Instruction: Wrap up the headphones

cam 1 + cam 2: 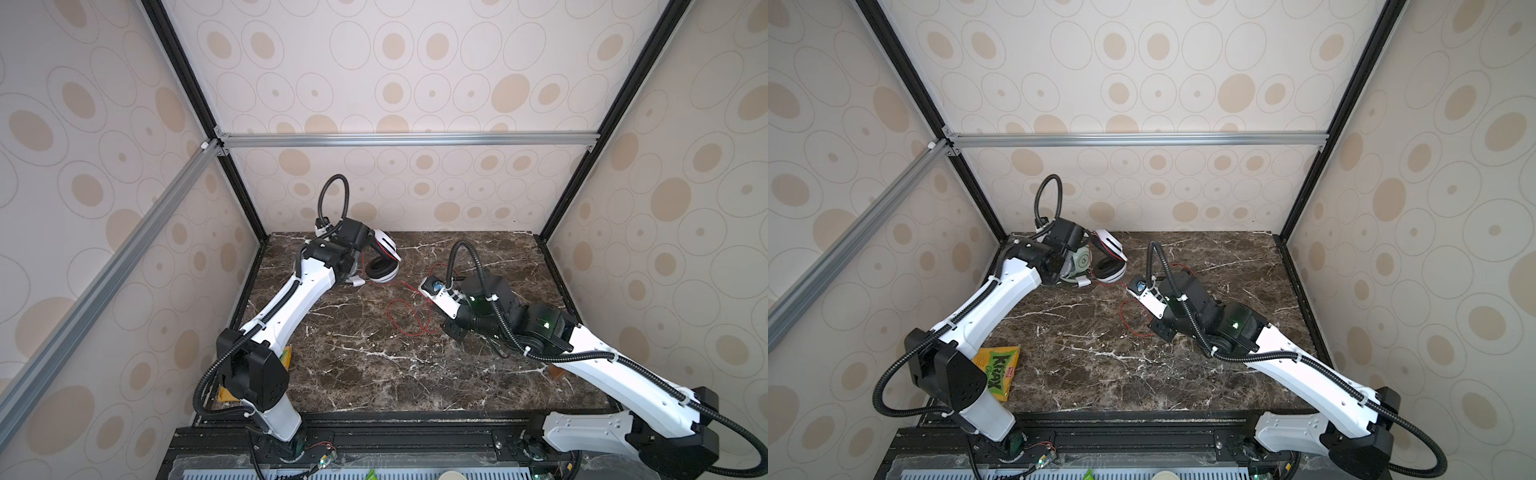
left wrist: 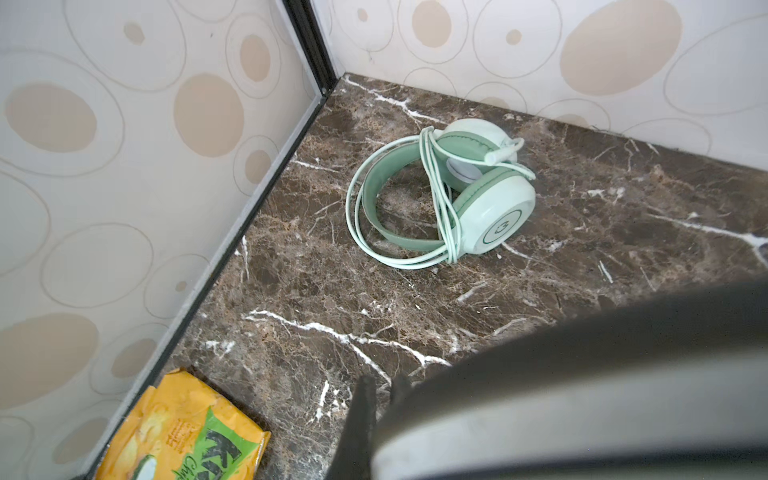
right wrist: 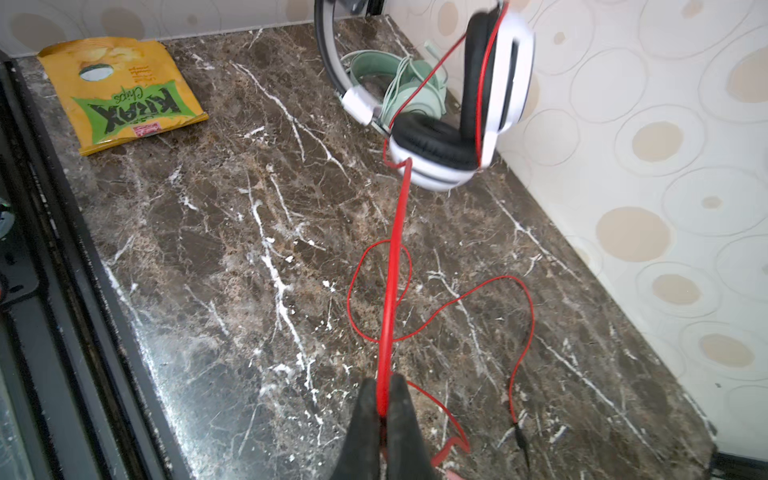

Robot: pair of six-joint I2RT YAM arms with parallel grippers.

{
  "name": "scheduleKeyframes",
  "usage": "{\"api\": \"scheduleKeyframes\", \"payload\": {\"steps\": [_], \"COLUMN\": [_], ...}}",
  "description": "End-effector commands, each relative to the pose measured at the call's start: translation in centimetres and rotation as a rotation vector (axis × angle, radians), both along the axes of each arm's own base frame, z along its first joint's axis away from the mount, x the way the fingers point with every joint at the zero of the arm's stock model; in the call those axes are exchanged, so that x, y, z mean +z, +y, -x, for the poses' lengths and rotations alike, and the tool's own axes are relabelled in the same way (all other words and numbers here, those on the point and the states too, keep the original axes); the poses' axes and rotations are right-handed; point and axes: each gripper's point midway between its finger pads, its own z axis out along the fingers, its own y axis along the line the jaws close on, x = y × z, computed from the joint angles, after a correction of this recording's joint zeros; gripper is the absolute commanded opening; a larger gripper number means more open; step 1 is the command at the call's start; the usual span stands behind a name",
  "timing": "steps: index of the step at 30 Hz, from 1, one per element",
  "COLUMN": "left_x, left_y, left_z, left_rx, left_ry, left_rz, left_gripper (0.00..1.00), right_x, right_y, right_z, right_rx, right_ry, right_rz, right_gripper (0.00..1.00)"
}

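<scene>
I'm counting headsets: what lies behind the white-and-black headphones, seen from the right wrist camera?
The mint green headphones lie on the marble table behind the white-and-black headphones, with their pale cord wound round them. The white pair's band and earcups cover parts of them in this view.

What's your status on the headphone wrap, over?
Left end effector shut on white-and-black headphones at headband. Right end effector shut on red cord, rest loose on table. Mint green headphones already wrapped. Chip bag clear of work.
</scene>
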Motion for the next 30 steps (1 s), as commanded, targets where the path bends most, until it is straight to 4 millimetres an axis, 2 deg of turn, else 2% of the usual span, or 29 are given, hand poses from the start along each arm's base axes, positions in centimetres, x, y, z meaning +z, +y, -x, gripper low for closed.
{"api": "scheduleKeyframes", "payload": {"steps": [1, 7, 12, 16, 20, 25, 30], "left_x": [1.9, 0.8, -0.7, -1.3, -1.3, -0.3, 1.7], "left_y": [-0.9, -4.8, -7.7, -9.5, -11.2, -12.5, -13.6], "left_z": [0.3, 1.6, 3.2, 4.5, 5.9, 7.2, 8.4], "left_rx": [-0.018, -0.188, -0.340, -0.449, -0.560, -0.646, -0.725], "left_ry": [-0.057, -0.048, -0.037, -0.023, -0.025, -0.049, -0.096], "left_rz": [-0.120, -0.149, -0.103, -0.042, 0.036, 0.133, 0.237], "left_gripper": [0.00, 0.00, 0.00, 0.00, 0.00, 0.00, 0.00], "right_x": [2.3, 5.5, 5.6, 4.4, 3.1, 1.3, -1.0], "right_y": [0.1, 0.0, -1.4, -2.9, -3.1, -3.0, -2.7], "right_z": [-0.9, -3.7, -7.7, -11.4, -14.0, -16.1, -17.4], "right_rx": [0.003, -0.058, -0.132, -0.199, -0.213, -0.214, -0.205], "right_ry": [-0.088, -0.142, -0.062, 0.020, 0.080, 0.160, 0.252], "right_rz": [0.031, -0.038, -0.175, -0.262, -0.304, -0.369, -0.409], "right_gripper": [0.00, 0.00, 0.00, 0.00, 0.00, 0.00, 0.00]}}
